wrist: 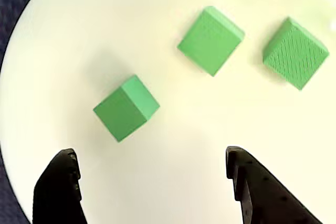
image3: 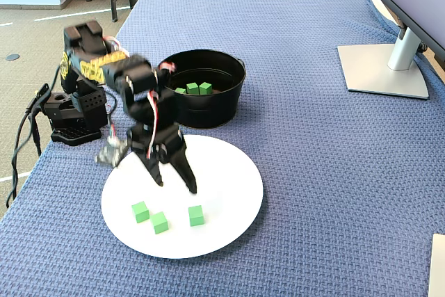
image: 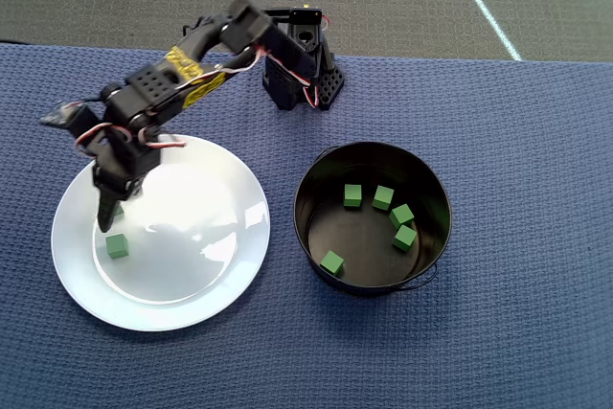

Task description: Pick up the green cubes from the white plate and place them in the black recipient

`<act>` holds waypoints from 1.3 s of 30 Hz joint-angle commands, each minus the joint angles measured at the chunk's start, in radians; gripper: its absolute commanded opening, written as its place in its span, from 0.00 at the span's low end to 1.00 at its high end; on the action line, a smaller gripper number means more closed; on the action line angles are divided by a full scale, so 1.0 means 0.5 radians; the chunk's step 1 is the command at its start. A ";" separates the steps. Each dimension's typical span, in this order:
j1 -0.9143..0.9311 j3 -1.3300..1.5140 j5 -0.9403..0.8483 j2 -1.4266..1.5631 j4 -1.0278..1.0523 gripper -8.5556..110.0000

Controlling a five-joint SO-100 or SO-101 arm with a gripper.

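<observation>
Green cubes [image3: 159,218] on white plate [image3: 229,213], gripper [image3: 176,186] above (jaws apart)

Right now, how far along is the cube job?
Done: five green cubes lie in the black pot. In hand: nothing; the gripper hangs open over the white plate, its fingers empty. Left: three cubes on the plate, seen in the wrist and fixed views.

Three small matte green cubes [image3: 197,215] are seen lying apart on the glossy white plate [image3: 236,172], none touching. Five more are scattered on the shiny floor of the round black recipient [image: 311,189], which stands upright just beside the plate.
</observation>
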 commanded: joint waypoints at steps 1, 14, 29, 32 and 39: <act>0.049 -0.310 -0.132 -0.101 0.015 0.31; 0.055 -0.693 -0.209 -0.448 0.043 0.30; -0.126 -0.825 -1.427 -0.595 -0.080 0.31; -0.141 -0.865 -1.448 -0.580 -0.025 0.30; -0.135 -0.770 -1.494 -0.574 -0.083 0.24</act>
